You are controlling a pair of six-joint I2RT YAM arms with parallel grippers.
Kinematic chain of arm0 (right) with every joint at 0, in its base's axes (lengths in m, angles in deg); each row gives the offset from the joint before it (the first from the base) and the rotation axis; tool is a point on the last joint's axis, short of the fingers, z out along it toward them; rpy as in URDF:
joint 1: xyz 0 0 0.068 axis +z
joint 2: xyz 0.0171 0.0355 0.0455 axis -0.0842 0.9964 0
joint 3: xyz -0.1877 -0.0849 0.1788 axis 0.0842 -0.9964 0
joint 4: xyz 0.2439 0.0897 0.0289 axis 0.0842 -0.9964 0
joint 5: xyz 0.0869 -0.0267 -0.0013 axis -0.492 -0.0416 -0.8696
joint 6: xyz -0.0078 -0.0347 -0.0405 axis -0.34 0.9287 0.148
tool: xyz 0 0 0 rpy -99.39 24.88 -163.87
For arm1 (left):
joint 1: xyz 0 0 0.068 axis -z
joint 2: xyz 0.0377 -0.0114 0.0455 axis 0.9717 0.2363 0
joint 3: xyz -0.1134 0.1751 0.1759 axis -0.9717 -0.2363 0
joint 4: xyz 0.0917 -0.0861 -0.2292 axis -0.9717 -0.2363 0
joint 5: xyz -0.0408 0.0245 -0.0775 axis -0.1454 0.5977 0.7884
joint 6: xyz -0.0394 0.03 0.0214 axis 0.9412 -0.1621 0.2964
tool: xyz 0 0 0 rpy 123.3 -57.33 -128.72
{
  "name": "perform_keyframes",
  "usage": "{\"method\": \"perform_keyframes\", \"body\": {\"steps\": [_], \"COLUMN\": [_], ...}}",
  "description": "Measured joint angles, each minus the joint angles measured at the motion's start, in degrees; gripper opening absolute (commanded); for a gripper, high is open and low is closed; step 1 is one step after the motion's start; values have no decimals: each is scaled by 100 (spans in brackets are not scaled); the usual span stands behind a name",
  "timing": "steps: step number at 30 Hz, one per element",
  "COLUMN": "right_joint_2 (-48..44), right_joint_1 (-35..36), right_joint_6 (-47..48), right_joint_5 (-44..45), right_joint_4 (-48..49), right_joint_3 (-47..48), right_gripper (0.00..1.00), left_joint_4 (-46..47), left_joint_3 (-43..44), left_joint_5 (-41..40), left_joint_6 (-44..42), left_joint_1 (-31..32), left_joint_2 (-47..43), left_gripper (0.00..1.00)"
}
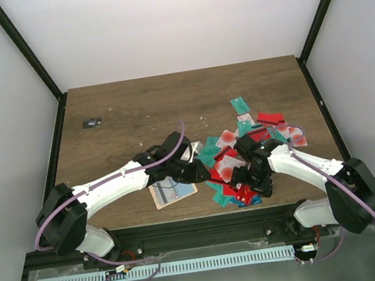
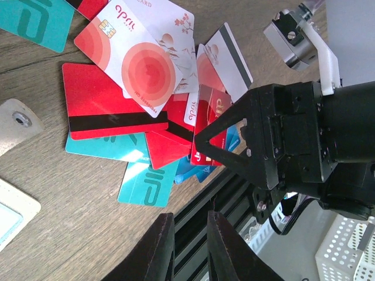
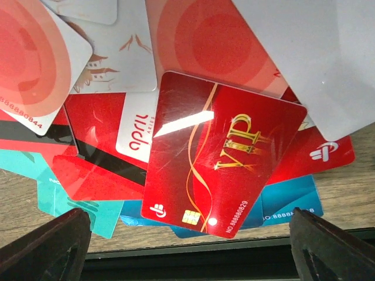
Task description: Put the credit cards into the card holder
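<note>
The credit cards (image 1: 245, 150) lie in a loose overlapping pile, red, teal, blue and white, right of centre. The card holder (image 1: 174, 191) lies open near the front edge with a pale blue card on it; its beige flap and snap tab (image 2: 16, 120) show at the left edge of the left wrist view. My left gripper (image 1: 195, 171) hovers between the holder and the pile, its fingers (image 2: 163, 246) almost together with nothing between them. My right gripper (image 3: 188, 219) stands wide open low over the pile's near end, with a red VIP card (image 3: 222, 155) lying between its fingers.
A tiny dark flat object (image 1: 92, 123) lies at the far left of the table. The black front rail (image 3: 187, 257) runs just in front of the pile's near edge. My right gripper's black body (image 2: 275, 146) is close to the left one.
</note>
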Motion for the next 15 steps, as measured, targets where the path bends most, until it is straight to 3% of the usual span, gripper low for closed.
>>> {"method": "perform_keyframes", "body": {"steps": [10, 15], "right_joint_2": [258, 476], "right_joint_1": [72, 267], "right_joint_6": [-391, -584], "right_joint_5": [-166, -197], "right_joint_4": [245, 238], "right_joint_3": [-181, -205], "right_gripper": [89, 81], "left_joint_4": [7, 9], "left_joint_3": [0, 0], "left_joint_5": [35, 35], "left_joint_6": [20, 22], "left_joint_1": [-2, -2], "left_joint_2": [2, 2], "left_gripper": [18, 18]}}
